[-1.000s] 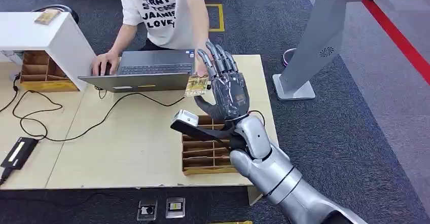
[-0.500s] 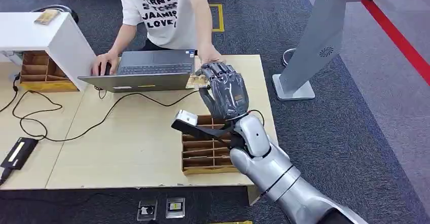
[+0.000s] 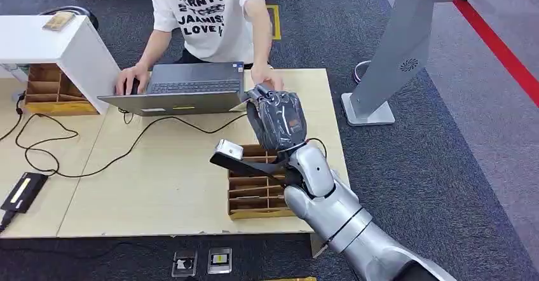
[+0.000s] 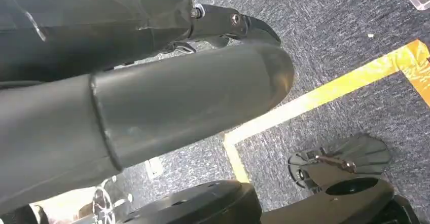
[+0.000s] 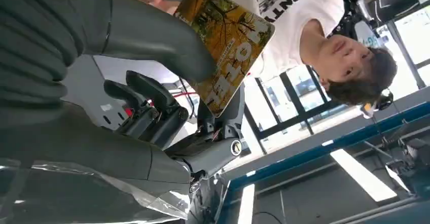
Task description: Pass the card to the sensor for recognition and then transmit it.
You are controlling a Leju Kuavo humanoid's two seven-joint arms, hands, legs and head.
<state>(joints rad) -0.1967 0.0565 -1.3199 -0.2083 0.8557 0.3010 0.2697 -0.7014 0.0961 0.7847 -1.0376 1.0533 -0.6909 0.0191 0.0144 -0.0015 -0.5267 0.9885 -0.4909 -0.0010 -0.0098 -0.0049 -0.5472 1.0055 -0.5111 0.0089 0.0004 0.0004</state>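
Observation:
My right hand [image 3: 277, 119] is raised over the far right part of the wooden table [image 3: 159, 185], fingers curled in. In the right wrist view its thumb [image 5: 152, 36] and fingers pinch a yellow-brown picture card [image 5: 228, 41] printed with the word HOTEL. A person in a white T-shirt [image 3: 203, 14] sits across the table, and one of their hands [image 3: 267, 77] hovers just beyond my knuckles. In the left wrist view my left hand [image 4: 167, 87] hangs over the carpet with its fingers stretched out and nothing in them.
An open grey laptop [image 3: 181, 87] lies beside the person's other hand. A slotted wooden tray [image 3: 254, 195] sits below my right wrist. A black device [image 3: 24, 192] with cables lies at the table's left. A white box [image 3: 47, 42] and a grey kiosk stand [image 3: 394, 52] flank the table.
A second ago my right hand was spread wide while the person held the card at its fingertips. The fingers have since curled closed on the card, and the person's hand has drawn back slightly.

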